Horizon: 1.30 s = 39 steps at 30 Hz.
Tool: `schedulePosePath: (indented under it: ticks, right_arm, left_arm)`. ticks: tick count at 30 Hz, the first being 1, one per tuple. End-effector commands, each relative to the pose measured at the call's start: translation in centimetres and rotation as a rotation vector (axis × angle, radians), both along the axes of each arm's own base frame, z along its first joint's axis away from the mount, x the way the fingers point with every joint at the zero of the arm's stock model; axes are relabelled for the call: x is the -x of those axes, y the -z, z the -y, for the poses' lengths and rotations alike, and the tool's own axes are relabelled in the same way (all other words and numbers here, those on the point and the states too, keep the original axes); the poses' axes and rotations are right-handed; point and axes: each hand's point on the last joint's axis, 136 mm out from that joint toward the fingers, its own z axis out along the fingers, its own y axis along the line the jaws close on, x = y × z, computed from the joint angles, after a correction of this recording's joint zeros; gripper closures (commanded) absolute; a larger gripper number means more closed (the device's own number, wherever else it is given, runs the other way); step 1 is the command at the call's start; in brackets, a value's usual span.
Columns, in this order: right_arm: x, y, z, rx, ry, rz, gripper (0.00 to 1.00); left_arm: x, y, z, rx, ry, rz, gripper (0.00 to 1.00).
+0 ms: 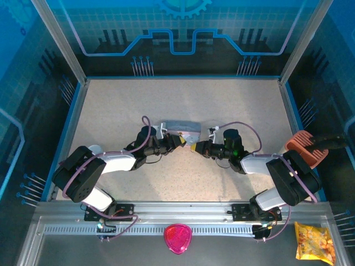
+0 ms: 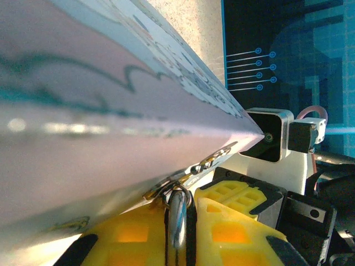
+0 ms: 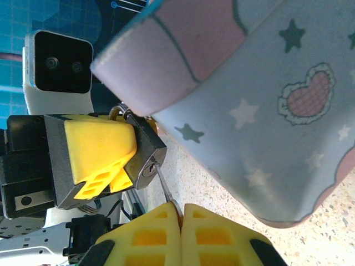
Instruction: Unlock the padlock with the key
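**Right wrist view.** The right fingers (image 3: 205,233) are pressed together with no gap and pinch the near end of the key (image 3: 165,187). The key's shaft projects straight ahead of these fingertips, and its tip meets the keyhole (image 3: 148,169) in the end face of the padlock (image 3: 145,152). The left fingers (image 3: 100,147) are nearly closed and clamp the padlock's body from the opposite side. The two sets of fingers thus face each other tip to tip, with the lock between them. The shackle (image 3: 125,113) lies on the far side of the lock from the right fingers and appears hooked at the edge of the tin (image 3: 266,111), just beside both sets of fingers.

**Top view.** The fingers meet over the middle of the bench (image 1: 233,111).

**Governing relation.** The key's long axis runs in line with the right fingers and roughly along the padlock's body. The coming turn is therefore judged to be a roll of the right wrist about that axis, with the left fingers bracing the body. How deep the key sits cannot be told.
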Motion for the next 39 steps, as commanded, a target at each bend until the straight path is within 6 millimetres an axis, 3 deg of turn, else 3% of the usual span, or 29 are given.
schedulePosePath:
  ticks: [1,19,39]
  right_arm:
    - [0.2,-0.1,0.2,-0.021,-0.006,0.008,1.00]
    - [0.9,0.0,0.2,-0.048,-0.011,0.015,1.00]
    - [0.2,0.3,-0.3,-0.138,0.011,0.021,1.00]
  left_arm:
    - [-0.2,-2.6,0.6,0.075,0.032,0.088,1.00]
    - [-0.2,-2.2,0.6,0.088,0.032,0.075,1.00]
    - [0.2,-1.6,0.1,0.082,0.025,0.062,1.00]
